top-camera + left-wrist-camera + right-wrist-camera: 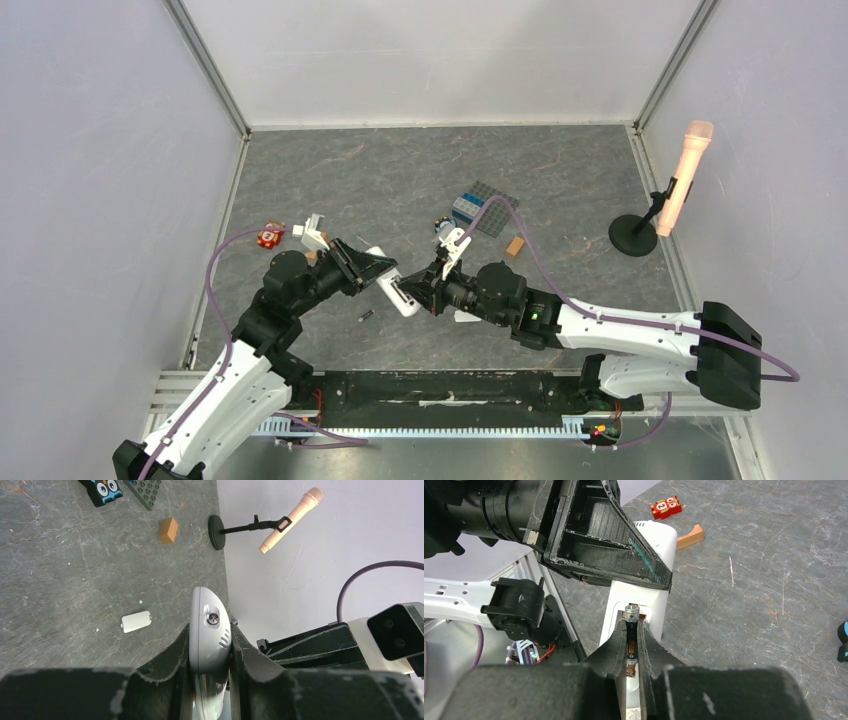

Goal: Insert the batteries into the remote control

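1. Batteries: two. First battery (631,630) is pinched between the right gripper's (631,626) jaws. Second battery (366,316) lies loose on the table (560,180), just beside the remote control.
2. Remote control (210,630): one, clamped edge-on by the left gripper (210,641), jaws pressed to its front and back faces, between the two arms.
3. Remote's long axis, top view: slants from upper left to lower right, free end toward the right gripper.
4. First battery lies lengthwise along the remote, silvery end pointing away from the right wrist, at the open bay.
5. Also one white cover piece (136,621), one orange-brown block (168,530) and one microphone on a stand (290,520).
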